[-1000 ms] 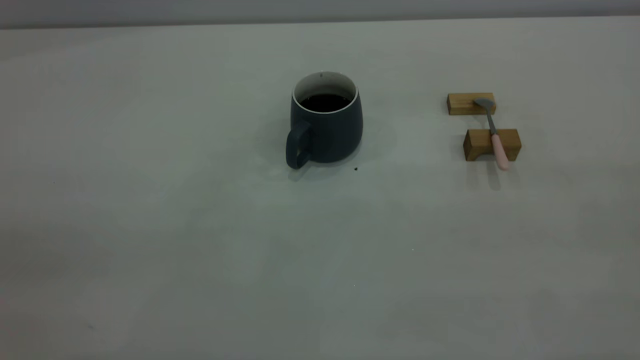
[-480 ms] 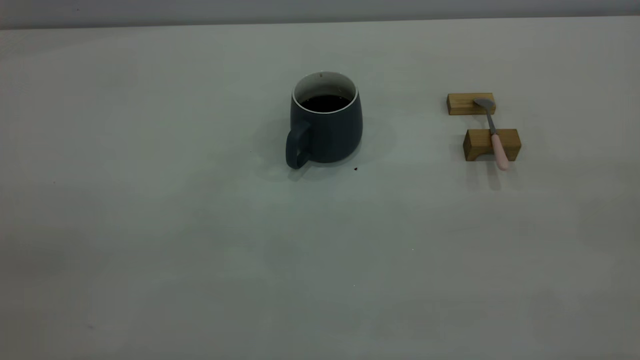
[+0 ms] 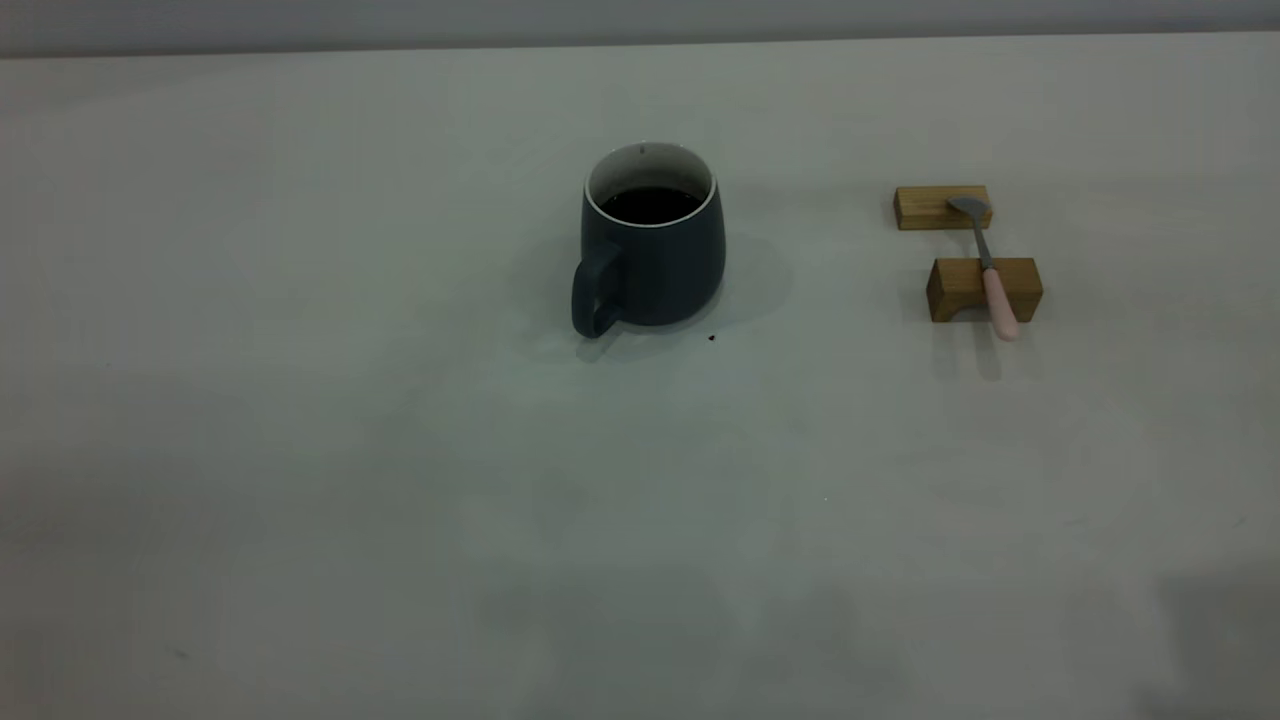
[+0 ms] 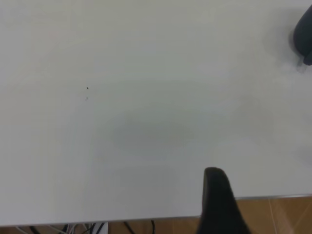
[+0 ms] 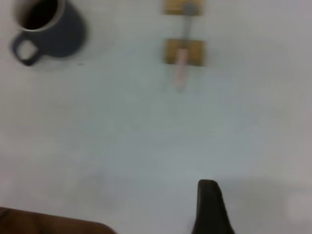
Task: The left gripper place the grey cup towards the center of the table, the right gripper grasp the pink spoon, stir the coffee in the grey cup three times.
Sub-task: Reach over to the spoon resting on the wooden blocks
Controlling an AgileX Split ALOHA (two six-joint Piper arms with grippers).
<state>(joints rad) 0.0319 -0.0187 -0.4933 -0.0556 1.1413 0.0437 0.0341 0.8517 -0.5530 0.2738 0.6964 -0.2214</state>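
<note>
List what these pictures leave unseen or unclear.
- Left gripper: the left wrist view cuts it off at the edge, one finger shows, so the jaws cannot be read; absent from the exterior view.
- Right gripper: likewise in the right wrist view.
- Grey cup: only a sliver at the left wrist view's edge.
- Pink spoon: blurred in the right wrist view.
- Coffee: depth hidden by the cup wall.

Dim, even light; soft shadows; right wrist view blurred
</note>
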